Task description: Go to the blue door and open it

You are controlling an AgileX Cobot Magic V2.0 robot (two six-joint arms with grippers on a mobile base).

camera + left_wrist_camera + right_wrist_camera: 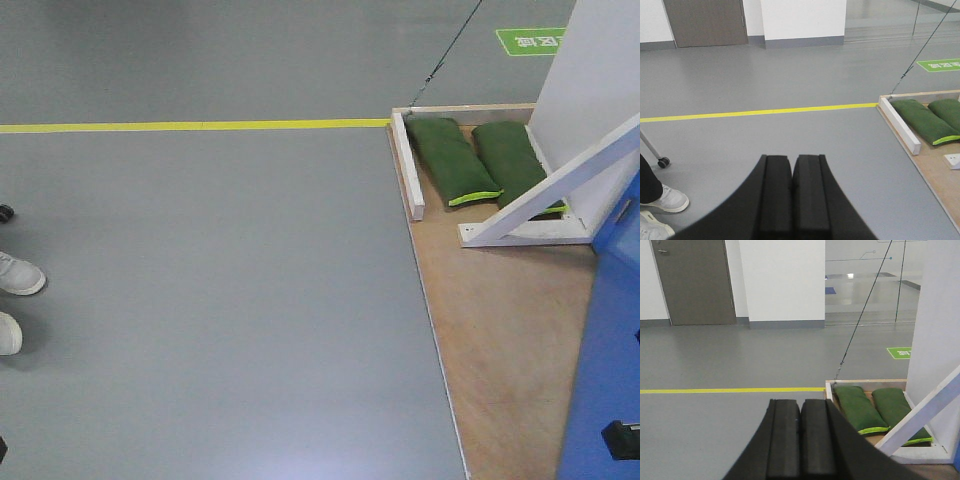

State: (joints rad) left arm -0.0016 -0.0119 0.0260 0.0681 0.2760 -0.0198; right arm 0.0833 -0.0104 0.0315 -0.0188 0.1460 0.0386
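much open grey floor (220, 300) lies left of the blue door (605, 360).

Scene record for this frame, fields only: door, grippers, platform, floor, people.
door: blue door, only a strip at the front view's right edge; open or shut unclear
left: left gripper shut, empty
right: right gripper shut, empty
platform: plywood platform carrying two green sandbags and a white brace
floor: grey, yellow line reaching the platform corner
people: white shoes at left edge
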